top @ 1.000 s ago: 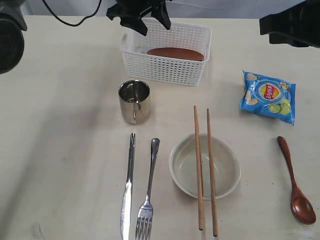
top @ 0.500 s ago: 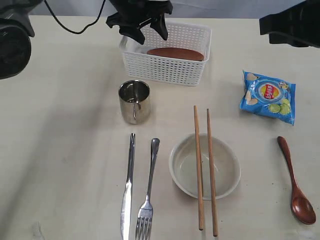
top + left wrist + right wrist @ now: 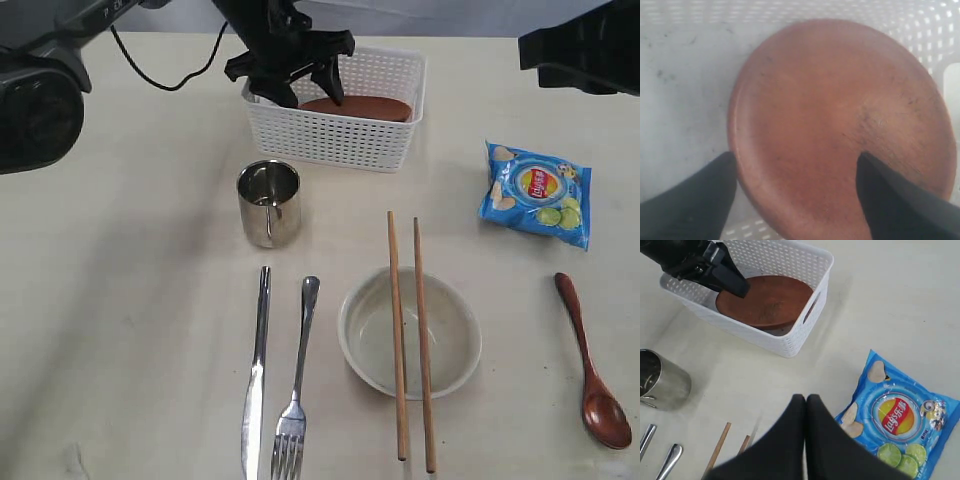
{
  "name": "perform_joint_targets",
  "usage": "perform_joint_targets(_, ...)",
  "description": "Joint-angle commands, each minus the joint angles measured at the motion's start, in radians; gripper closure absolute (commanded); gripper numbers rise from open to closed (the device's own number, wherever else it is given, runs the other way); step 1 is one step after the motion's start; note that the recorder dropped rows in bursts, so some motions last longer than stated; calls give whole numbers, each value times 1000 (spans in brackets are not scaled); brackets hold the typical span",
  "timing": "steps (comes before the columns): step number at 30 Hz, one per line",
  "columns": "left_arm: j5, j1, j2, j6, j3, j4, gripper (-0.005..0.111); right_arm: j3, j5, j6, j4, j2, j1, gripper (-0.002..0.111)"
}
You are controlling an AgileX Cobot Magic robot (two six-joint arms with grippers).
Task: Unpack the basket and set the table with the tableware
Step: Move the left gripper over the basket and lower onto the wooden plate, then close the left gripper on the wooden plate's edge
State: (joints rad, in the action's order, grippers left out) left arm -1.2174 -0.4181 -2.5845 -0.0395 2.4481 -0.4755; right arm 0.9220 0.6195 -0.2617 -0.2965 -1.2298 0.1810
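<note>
The white basket stands at the back of the table with the brown plate tilted inside it. My left gripper is open and low in the basket. In the left wrist view its fingers straddle the near rim of the plate, one beside the rim and one over the plate. Laid out on the table are the steel cup, knife, fork, bowl with two chopsticks across it, and the wooden spoon. My right gripper is shut and empty, high above the table.
A blue chips bag lies right of the basket, above the spoon. The right arm's dark body hangs at the top right corner. The basket wall rises close to the plate on the right, with open basket floor on its left.
My left gripper has come down and forward into the basket, over the plate's left end. The right arm and the tableware on the table have not moved.
</note>
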Motion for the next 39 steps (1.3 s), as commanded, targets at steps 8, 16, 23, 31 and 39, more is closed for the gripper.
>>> perform_joint_targets(8,-4,-2,28,-17,3,26,43,-5,-10,-1,3,6,-2,108)
perform_joint_targets(16,-4,-18,30,-24,3,131,43,-5,-10,-1,3,6,-2,108)
perform_joint_targets(23,-4,-38,17,-24,3,139,43,-5,-10,-1,3,6,-2,108)
perform_joint_targets(31,-4,-38,8,-22,3,72,43,-5,-10,-1,3,6,-2,108)
perform_joint_targets(39,-4,-35,8,-21,3,48,43,-5,-12,-1,3,6,-2,108)
